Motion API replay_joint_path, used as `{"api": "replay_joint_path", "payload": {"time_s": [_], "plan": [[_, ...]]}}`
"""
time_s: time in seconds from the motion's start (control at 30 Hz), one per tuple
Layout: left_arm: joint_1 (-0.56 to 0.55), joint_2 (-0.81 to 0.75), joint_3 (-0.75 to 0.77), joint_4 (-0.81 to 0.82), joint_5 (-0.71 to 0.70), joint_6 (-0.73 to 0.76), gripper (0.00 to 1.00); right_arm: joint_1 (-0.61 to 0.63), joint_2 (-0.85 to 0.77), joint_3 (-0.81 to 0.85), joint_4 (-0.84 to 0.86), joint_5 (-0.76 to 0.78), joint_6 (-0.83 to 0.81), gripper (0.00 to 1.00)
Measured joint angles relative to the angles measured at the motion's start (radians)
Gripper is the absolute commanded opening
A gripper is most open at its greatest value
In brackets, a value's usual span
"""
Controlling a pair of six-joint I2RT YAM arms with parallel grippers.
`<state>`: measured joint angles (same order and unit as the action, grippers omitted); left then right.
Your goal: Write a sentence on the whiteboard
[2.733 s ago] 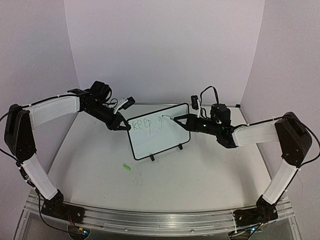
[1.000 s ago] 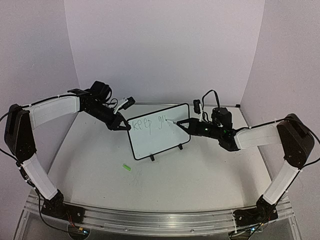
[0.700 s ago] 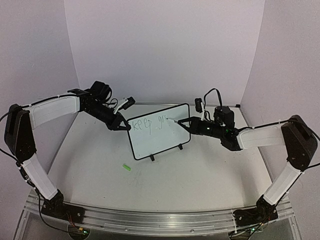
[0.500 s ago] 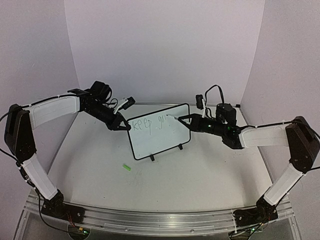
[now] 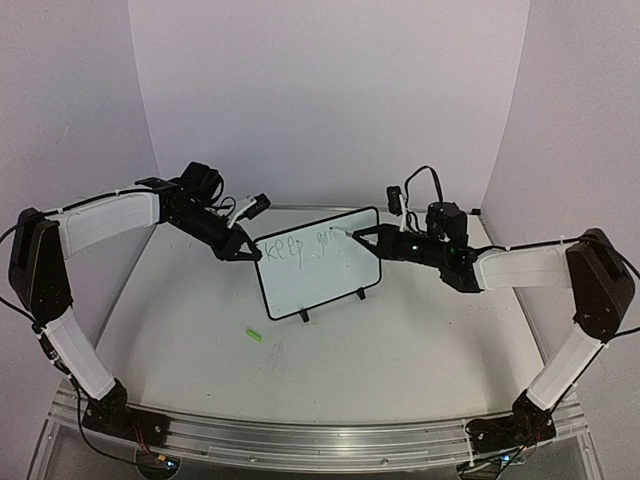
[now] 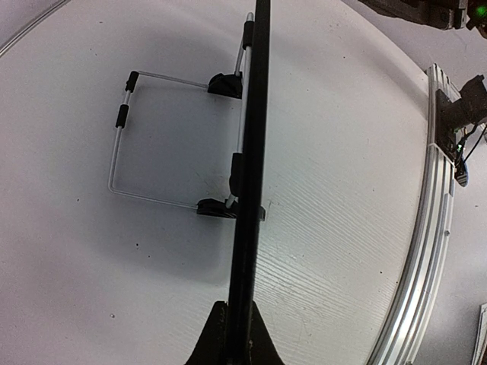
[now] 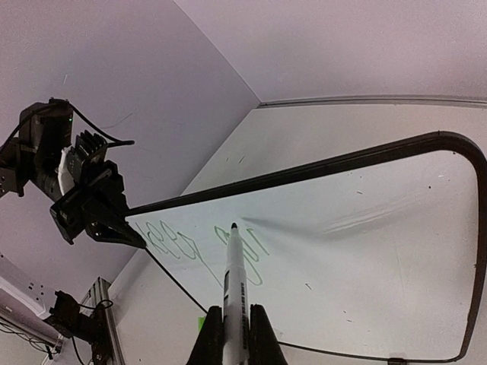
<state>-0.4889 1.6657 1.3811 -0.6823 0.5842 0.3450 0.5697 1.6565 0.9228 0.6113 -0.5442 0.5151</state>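
From above, the whiteboard (image 5: 320,285) was seen upright on the table (image 5: 400,340), long axis left to right, its left edge pinched by the left gripper (image 5: 248,254). At the left wrist, it was seen edge-on between pressed fingers (image 6: 213,342). At the right wrist, a marker (image 7: 234,266) was pinched by the right gripper (image 7: 230,313), tip pointed at the sentence (image 7: 183,247).

We see the whiteboard (image 5: 320,277) white within a thin black frame, the sentence (image 5: 287,250) across its top in thin green. The marker (image 7: 234,281) at its face is white, black-tipped. A small bright green piece (image 5: 254,336) lies below its left corner.
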Motion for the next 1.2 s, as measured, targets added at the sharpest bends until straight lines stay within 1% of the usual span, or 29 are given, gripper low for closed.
{"api": "replay_joint_path", "payload": {"time_s": [0.93,1.2], "plan": [[0.0,0.0,0.0,0.0,0.0,0.0,0.0,0.0,0.019,0.017,-0.002,0.005,-0.007,0.0],[0.0,0.0,0.0,0.0,0.0,0.0,0.0,0.0,-0.013,-0.03,-0.001,0.031,-0.011,0.0]]}}
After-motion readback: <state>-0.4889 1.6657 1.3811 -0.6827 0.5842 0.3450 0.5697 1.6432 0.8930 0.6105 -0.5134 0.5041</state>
